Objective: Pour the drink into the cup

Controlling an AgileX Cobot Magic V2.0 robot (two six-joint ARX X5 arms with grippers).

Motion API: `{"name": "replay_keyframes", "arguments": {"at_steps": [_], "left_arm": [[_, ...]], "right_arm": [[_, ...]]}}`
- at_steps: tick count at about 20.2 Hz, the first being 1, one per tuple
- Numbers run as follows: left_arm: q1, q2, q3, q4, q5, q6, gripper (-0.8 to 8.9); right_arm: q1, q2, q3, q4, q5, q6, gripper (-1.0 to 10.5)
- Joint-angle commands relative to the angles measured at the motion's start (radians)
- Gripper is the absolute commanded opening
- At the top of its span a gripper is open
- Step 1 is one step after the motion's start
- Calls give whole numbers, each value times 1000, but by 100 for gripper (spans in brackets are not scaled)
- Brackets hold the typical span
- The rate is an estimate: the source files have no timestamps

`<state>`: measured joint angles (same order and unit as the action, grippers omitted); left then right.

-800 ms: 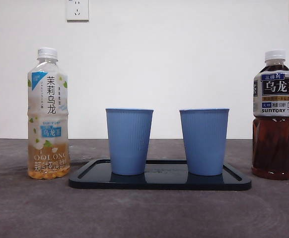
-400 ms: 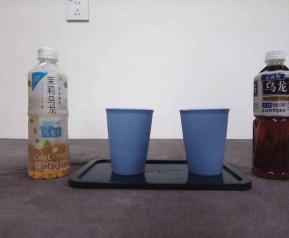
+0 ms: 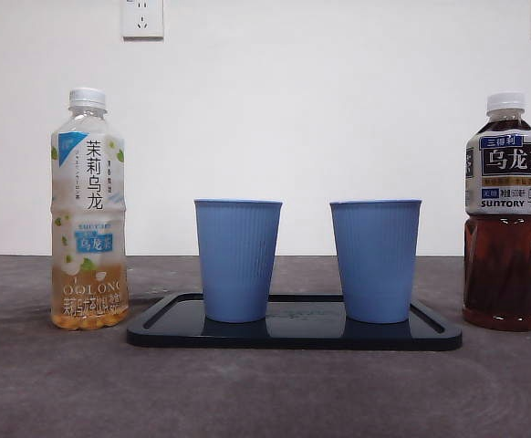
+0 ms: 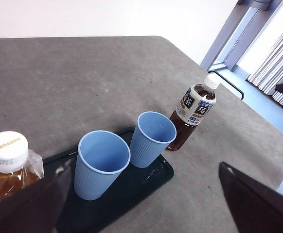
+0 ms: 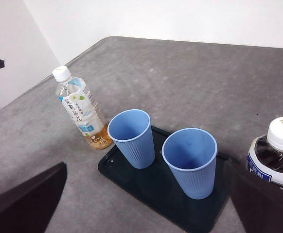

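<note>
On the black plastic tray point(image 3: 430, 330) two empty blue ribbed paper cups point(image 3: 237, 260) wait, our left gripper point(image 4: 141, 204) and right gripper point(image 5: 146, 204) hang open above, so we judge nothing begun: next, grasp a capped bottle point(image 3: 503, 214).

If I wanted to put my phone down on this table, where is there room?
Bare table lies in front of the tray, and behind it in the wrist views. The tray is crowded: two blue cups. The pale bottle and dark bottle flank it closely.
</note>
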<state>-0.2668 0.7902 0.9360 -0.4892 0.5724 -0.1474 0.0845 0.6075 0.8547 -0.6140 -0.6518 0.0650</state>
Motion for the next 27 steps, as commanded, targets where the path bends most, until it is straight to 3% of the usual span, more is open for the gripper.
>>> {"name": "replay_keyframes", "arguments": {"at_steps": [1, 5, 9, 20, 27], "left_arm": [[-4, 4, 19, 11, 2, 3, 509], [-4, 6, 19, 9, 2, 3, 506], [-4, 7, 19, -7, 2, 1, 498], [-4, 15, 19, -134, -2, 58, 498], [-4, 16, 18, -204, -6, 122, 498]], "right_arm": [[7, 6, 19, 8, -2, 32, 528], [8, 6, 19, 6, 7, 38, 528], [8, 16, 16, 4, 85, 83, 527], [37, 26, -31, 6, 264, 82, 526], [65, 18, -222, 231, 381, 99, 525]]}}
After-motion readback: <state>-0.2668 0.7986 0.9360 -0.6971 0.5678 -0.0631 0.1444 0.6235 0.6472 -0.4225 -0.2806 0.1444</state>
